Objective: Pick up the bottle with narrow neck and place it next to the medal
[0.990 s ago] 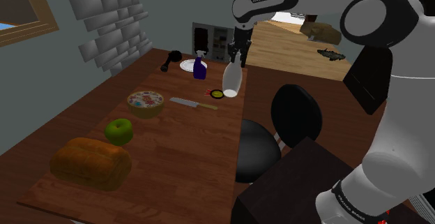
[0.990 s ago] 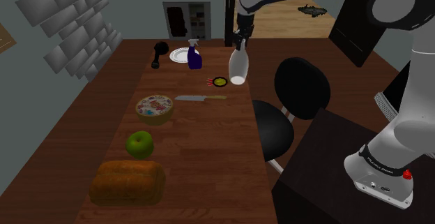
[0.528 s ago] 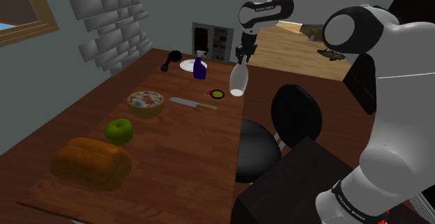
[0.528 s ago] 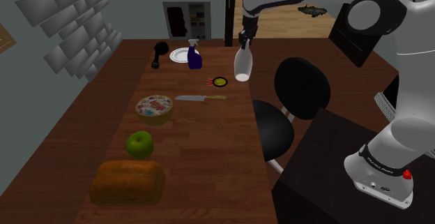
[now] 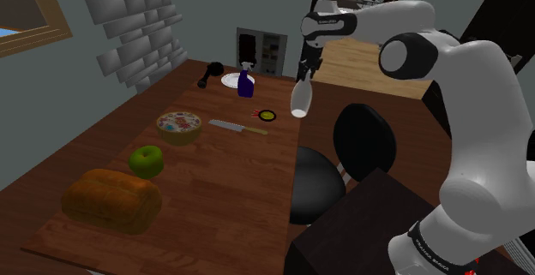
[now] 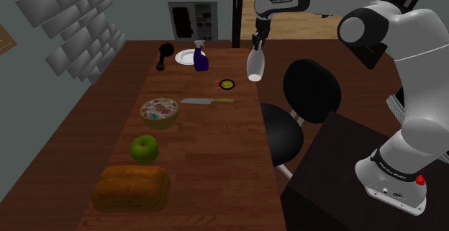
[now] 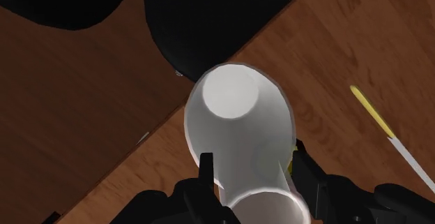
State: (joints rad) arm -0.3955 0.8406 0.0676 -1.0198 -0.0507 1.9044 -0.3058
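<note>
A white bottle with a narrow neck (image 5: 299, 100) hangs in the air, base down, with my gripper (image 5: 303, 74) shut on its neck. It hovers over the table's edge on the shoulder view's right, a little beyond the medal (image 5: 267, 116), a yellow disc with a red ribbon lying on the wood. The second exterior view has the bottle (image 6: 255, 66) under the gripper (image 6: 255, 46), right of the medal (image 6: 227, 84). In the wrist view both fingers (image 7: 206, 170) of the gripper (image 7: 252, 163) clasp the bottle (image 7: 237, 132), whose round base points at the table edge.
On the brown table (image 5: 223, 188) lie a knife (image 5: 238, 128), a round patterned box (image 5: 179, 127), a green apple (image 5: 146, 160) and a bread loaf (image 5: 111, 200). A blue spray bottle (image 5: 246, 82) and a white plate (image 5: 231, 80) stand further back. Black chairs (image 5: 364, 136) crowd the right edge.
The arm has carried the bottle toward the shoulder view's right, from over the table beside the medal out to the table's edge. The grip has stayed shut.
</note>
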